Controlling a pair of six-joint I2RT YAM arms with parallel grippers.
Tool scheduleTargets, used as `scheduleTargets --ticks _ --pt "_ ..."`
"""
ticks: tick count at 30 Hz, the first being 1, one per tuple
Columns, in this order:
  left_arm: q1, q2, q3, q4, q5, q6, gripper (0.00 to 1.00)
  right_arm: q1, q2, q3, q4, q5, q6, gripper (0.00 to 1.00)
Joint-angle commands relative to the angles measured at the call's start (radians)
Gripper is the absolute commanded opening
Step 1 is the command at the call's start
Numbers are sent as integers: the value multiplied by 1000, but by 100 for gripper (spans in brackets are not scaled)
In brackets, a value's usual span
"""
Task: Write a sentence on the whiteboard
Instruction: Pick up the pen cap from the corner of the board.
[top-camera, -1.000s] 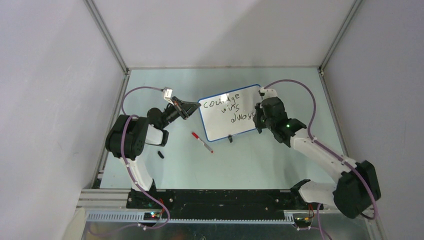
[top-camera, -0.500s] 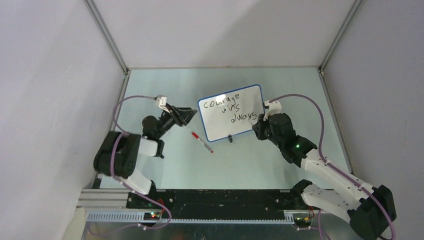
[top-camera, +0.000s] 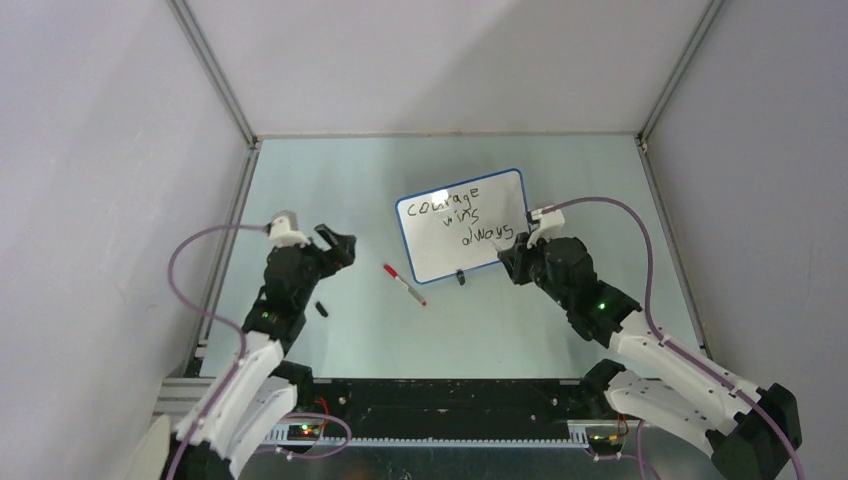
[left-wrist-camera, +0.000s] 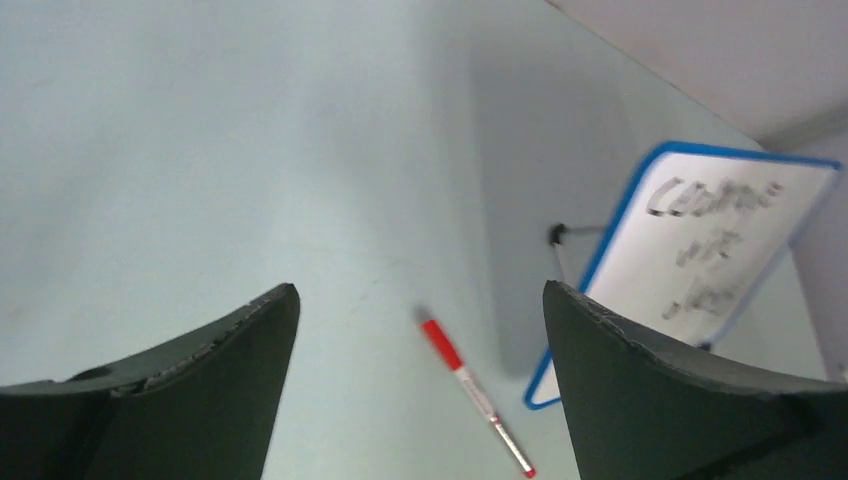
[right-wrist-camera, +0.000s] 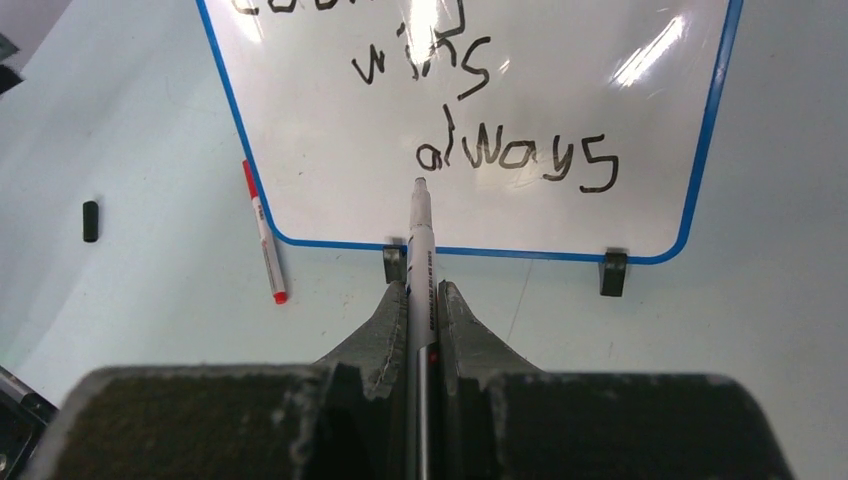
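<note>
As the sentence is sitting finished on the whiteboard, the right gripper is pinching the marker at five o'clock; the left gripper is gaping wide, empty.

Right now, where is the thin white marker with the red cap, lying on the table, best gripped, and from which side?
Probably mid-barrel on the thin white red-capped marker, from straight above, closing across its length. It lies flat on the pale table, apart from the blue-rimmed whiteboard, so both long sides are free.
</note>
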Motion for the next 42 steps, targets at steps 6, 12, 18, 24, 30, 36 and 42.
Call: scheduleTargets --ticks 6,12,18,24,30,36,42 --pt "-2 -219 32 -657 -414 -323 98 55 -68 -76 105 74 -22 0" --pt "-14 -73 66 -823 -469 -482 70 80 -94 -110 174 122 -38 0" --pt "-26 160 148 -926 -464 -495 40 100 -111 -137 199 144 -50 0" --pt "-26 281 224 -959 -470 -451 40 109 -111 -139 200 148 -57 0" --pt "-25 234 222 -914 -460 -404 58 110 -111 -140 201 148 -61 0" --pt "-26 272 240 -902 -458 -394 57 113 -99 -144 209 143 -62 0" --pt "-26 333 251 -858 -440 -380 52 112 -99 -144 209 143 -62 0"
